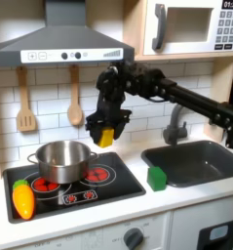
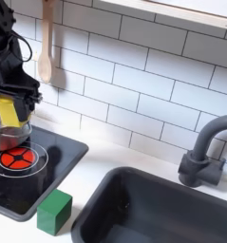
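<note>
My end effector [image 1: 107, 134] clenched on small yellow block [image 1: 106, 138] — lifted, hanging above the black stovetop [image 1: 118, 182], just right of the steel pot [image 1: 64, 159]; pickup done, placement left — green cube [image 1: 157, 178] untouched on the surface

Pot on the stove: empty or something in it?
Looks empty: in the first exterior view the pot interior shows bare metal; the hand holds the yellow block to the right of it.

The arm [image 1: 186, 98] is matte black throughout, built of boxy segments joined by chunkier, rounded joint housings. In the first exterior view the long forearm link looks slim and straight-edged, and the wrist block is wider. The gripper [image 1: 106, 130] is black too, with short flat fingers [image 2: 29, 95]. Markings and screws are too blurred to tell, but a black cable loops by the wrist.
</note>
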{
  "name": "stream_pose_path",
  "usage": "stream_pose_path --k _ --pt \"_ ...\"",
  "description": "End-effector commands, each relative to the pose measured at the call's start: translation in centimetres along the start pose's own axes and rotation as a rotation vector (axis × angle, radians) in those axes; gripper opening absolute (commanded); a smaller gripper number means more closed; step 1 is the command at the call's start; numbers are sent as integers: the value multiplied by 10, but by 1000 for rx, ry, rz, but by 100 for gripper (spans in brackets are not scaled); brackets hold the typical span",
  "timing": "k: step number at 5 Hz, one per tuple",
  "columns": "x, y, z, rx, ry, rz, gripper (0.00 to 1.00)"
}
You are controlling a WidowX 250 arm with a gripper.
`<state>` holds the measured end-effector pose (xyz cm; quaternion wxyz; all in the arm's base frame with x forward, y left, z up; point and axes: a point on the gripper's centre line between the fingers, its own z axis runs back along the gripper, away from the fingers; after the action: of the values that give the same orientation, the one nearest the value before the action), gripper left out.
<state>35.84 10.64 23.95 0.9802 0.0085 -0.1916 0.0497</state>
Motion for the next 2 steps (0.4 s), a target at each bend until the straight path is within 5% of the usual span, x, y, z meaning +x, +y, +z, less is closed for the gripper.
stream_pose_path --k 1,2 --pt "14 19 -8 39 -15 40 0" --pt "21 28 -16 67 -32 54 0"
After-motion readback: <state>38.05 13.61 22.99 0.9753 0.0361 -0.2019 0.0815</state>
